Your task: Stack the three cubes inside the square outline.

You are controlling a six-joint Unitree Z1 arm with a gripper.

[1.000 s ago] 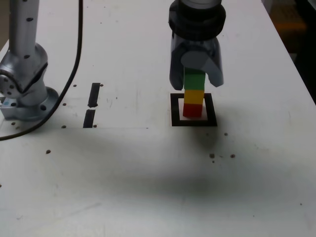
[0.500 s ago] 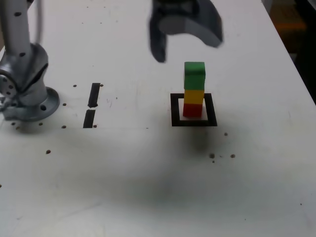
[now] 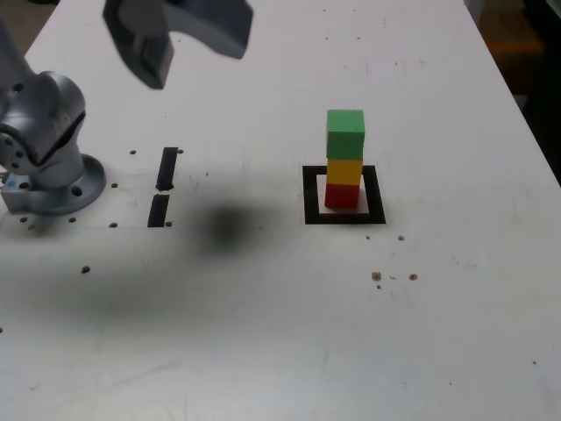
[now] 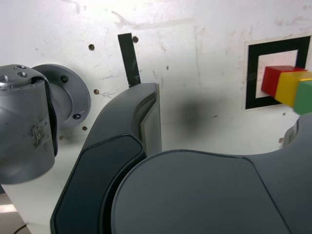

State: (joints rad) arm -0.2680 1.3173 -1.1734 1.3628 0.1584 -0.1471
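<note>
Three cubes, green cube (image 3: 345,132) over yellow cube (image 3: 344,170) over red cube (image 3: 343,195), fill our square outline (image 3: 344,216); our empty gripper (image 3: 188,39) hangs well apart, fingers spread, job apparently finished.

— Where is the gripper (image 3: 180,39)?
— High at the exterior view's upper left, blurred, raised off the surface.
— Its jaws?
— Spread apart, nothing between them.
— And the arm's base (image 3: 46,145)?
— Grey, at the exterior view's left edge, its joint housing above the round mounting flange.
</note>
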